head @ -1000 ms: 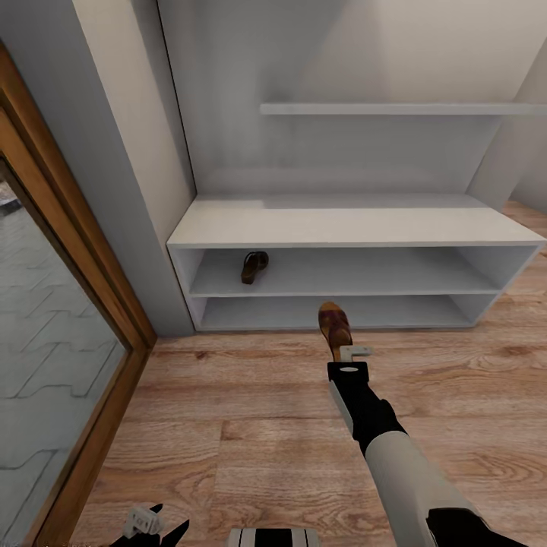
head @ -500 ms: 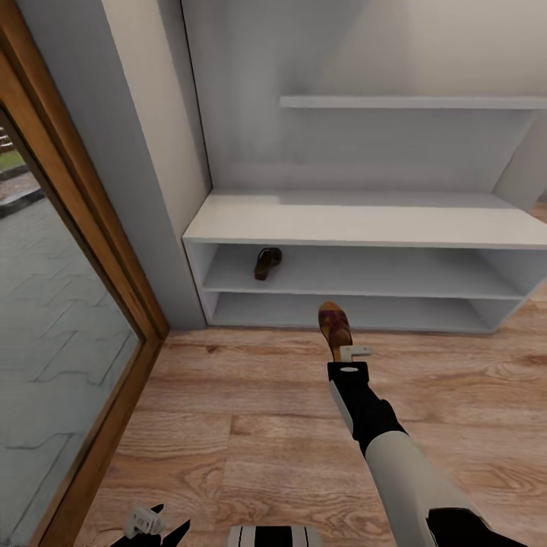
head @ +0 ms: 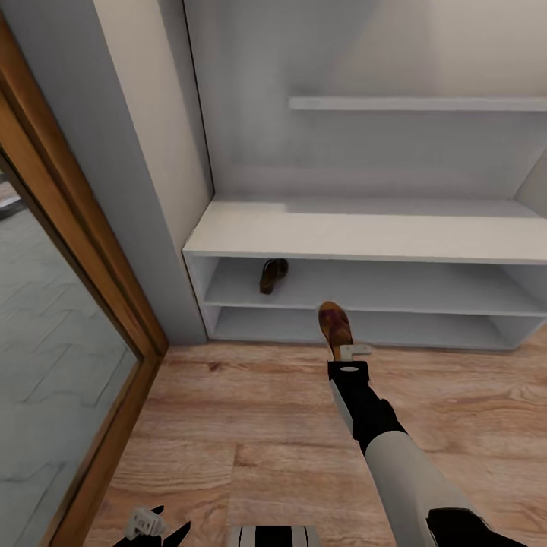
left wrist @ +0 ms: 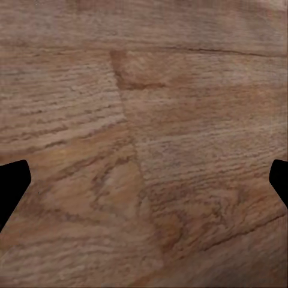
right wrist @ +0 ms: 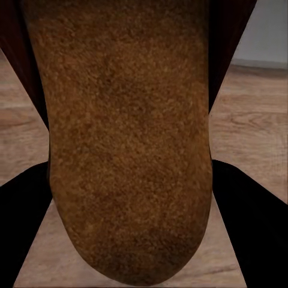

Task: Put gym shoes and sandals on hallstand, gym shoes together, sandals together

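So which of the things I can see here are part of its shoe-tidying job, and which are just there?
Part of the job:
- sandal held in the right gripper
- second sandal on the hallstand's upper low shelf
- hallstand
- corridor floor

Just there:
- wooden door frame
- left gripper, empty

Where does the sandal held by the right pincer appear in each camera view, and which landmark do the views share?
Head view: the held sandal sits just below centre, in front of the hallstand's lower shelves, at the right pincer.
Right wrist view: its tan insole spans the middle.
Left wrist view: not in it.
Shared landmark: the wood-grain floor.
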Available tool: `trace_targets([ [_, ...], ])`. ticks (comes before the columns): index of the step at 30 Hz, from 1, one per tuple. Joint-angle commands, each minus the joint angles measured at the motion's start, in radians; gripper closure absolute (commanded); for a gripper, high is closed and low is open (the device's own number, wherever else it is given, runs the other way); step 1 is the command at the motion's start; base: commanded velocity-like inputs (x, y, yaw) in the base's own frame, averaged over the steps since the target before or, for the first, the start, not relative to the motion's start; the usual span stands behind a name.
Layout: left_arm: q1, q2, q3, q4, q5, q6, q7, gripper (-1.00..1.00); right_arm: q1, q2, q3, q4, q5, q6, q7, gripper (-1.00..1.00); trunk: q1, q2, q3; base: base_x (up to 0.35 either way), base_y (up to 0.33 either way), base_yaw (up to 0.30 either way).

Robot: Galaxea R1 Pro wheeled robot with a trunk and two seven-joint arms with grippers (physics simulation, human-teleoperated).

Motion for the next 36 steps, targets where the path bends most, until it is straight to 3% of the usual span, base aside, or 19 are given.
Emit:
trace_targets([
  [1, -0.001, 0.0, 0.001, 0.002, 0.005, 0.0, -0.006, -1.0, 0.0, 0.001, -0.004, -0.002, 0.011, 0.008, 0.002, 1.0, 0.0, 0.0, -0.001, 0.318, 0.141, 0.0],
  [15, -0.001, 0.0, 0.003, 0.005, 0.005, -0.001, -0.007, -1.0, 0.0, 0.001, -0.004, -0.002, 0.011, 0.008, 0.001, 1.0, 0.0, 0.0, -0.001, 0.298, 0.131, 0.0],
  [36, 0.002, -0.003, 0.001, 0.004, 0.005, -0.003, -0.009, -1.0, 0.0, 0.001, -0.004, 0.002, 0.008, 0.007, 0.002, 1.0, 0.0, 0.0, -0.011, 0.037, 0.003, 0.018],
])
